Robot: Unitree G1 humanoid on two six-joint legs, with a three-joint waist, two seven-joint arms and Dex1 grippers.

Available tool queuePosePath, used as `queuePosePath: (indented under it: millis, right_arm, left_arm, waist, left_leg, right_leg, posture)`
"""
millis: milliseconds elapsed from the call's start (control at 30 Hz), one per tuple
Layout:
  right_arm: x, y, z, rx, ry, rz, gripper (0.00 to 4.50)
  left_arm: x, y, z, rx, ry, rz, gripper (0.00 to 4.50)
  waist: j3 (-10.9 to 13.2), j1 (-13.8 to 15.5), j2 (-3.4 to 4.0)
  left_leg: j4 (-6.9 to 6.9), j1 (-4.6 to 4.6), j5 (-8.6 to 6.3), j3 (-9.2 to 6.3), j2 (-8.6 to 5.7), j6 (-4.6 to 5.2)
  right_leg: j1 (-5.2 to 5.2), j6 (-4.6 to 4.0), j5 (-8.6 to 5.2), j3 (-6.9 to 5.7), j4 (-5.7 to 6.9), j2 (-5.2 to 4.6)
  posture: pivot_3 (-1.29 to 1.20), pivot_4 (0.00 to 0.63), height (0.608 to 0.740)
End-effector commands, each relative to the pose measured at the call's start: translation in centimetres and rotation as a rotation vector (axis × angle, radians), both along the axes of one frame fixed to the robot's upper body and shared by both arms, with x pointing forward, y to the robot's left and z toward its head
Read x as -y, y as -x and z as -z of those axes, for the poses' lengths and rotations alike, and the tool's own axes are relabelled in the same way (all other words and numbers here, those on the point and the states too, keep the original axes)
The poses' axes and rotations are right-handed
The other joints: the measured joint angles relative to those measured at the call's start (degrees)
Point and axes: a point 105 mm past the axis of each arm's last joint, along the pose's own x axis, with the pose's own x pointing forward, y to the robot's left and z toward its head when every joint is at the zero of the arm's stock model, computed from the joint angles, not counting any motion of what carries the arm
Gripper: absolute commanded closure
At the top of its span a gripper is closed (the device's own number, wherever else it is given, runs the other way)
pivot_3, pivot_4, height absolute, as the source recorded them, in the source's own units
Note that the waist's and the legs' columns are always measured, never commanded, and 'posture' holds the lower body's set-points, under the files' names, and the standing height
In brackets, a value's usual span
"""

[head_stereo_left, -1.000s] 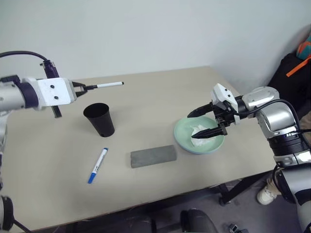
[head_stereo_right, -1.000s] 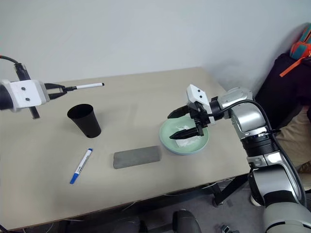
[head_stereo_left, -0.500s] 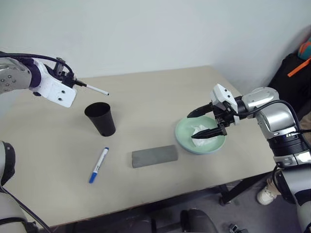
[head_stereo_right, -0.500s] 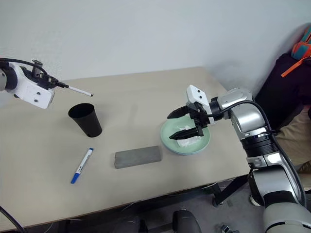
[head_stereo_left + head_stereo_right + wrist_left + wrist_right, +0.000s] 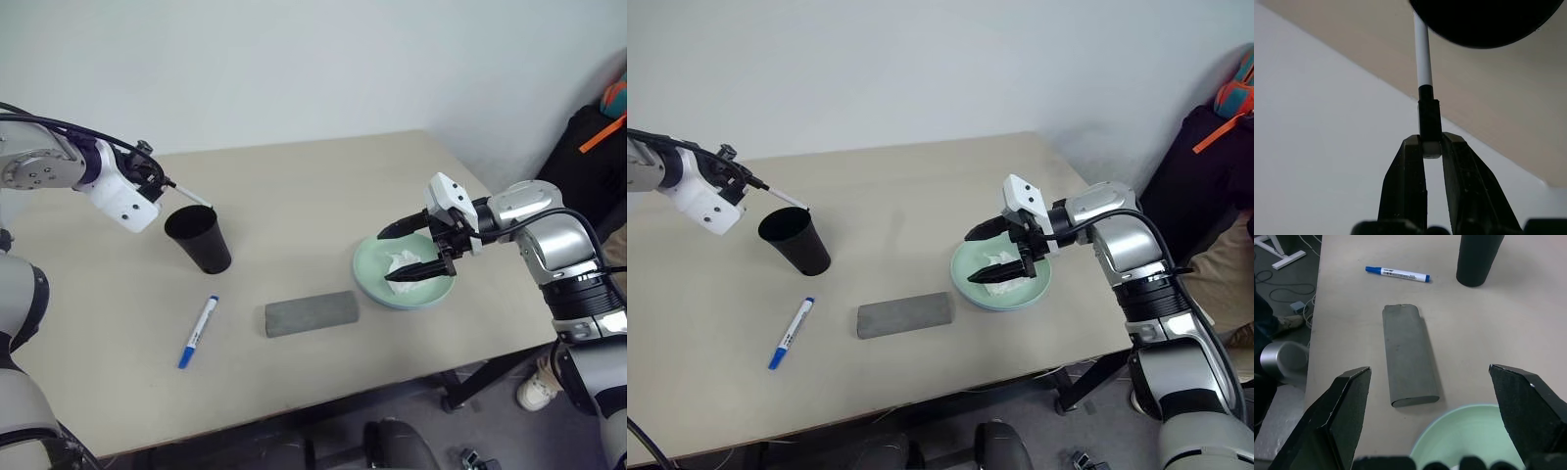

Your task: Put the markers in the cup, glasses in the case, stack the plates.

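My left gripper point(image 5: 163, 182) is shut on the black cap of a white-barrelled marker point(image 5: 1422, 54). The marker slants down, and its far end reaches the rim of the black cup point(image 5: 201, 240). A blue-capped marker point(image 5: 198, 333) lies flat on the table in front of the cup. To the right of that marker lies the grey case point(image 5: 312, 313), lid closed. Further right sits the mint green plate point(image 5: 372, 279) with a crumpled white tissue point(image 5: 400, 262) in it; a pale blue edge shows under it. My right gripper point(image 5: 407, 253) hangs open just over the tissue. The glasses are out of view.
The beige table point(image 5: 323, 206) stands against a white wall, its right edge close behind the plate. Dark clothing with an orange strap point(image 5: 598, 137) sits past the right corner. A shoe point(image 5: 537, 392) and table legs show on the floor below.
My left gripper has rolled and tipped downward, swinging the marker from level to slanting onto the cup's rim. The right arm has not moved.
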Motion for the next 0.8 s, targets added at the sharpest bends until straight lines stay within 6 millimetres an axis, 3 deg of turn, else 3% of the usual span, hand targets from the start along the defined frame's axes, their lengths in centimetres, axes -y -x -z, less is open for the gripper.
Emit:
queuePosePath:
  millis: [33, 667, 800]
  right_arm:
    - [-0.1, -0.1, -1.7, 0.053, -0.041, 0.0, 0.32]
    - [-0.3, 0.1, -1.4, 0.047, -0.044, -0.005, 0.32]
    - [-0.3, 0.0, -1.3, 0.046, -0.042, 0.0, 0.32]
  left_arm:
    - [0.5, -0.2, -1.3, 0.036, -0.006, 0.02, 4.21]
    - [0.6, -1.1, -4.2, 0.144, -0.012, -0.012, 4.21]
    - [1.4, -1.0, -5.3, 0.144, 0.024, -0.013, 4.21]
  waist:
    - [0.01, 0.0, -0.04]
    - [0.02, 0.02, -0.18]
    - [0.01, 0.03, -0.28]
  left_leg:
    - [0.06, 0.0, 0.0, 0.0, 0.0, 0.0]
    - [0.4, -0.02, -0.02, -0.02, 0.0, 0.02]
    - [0.46, -0.05, -0.02, -0.03, 0.0, 0.02]
  right_leg:
    - [0.0, 0.0, 0.0, 0.0, 0.08, -0.02]
    - [-0.03, -0.01, -0.01, 0.01, 0.42, -0.05]
    - [-0.03, -0.01, -0.01, 0.0, 0.44, -0.05]
  posture:
    - [0.0, 0.0, 0.738]
    - [0.0, 0.0, 0.738]
    - [0.0, 0.0, 0.738]
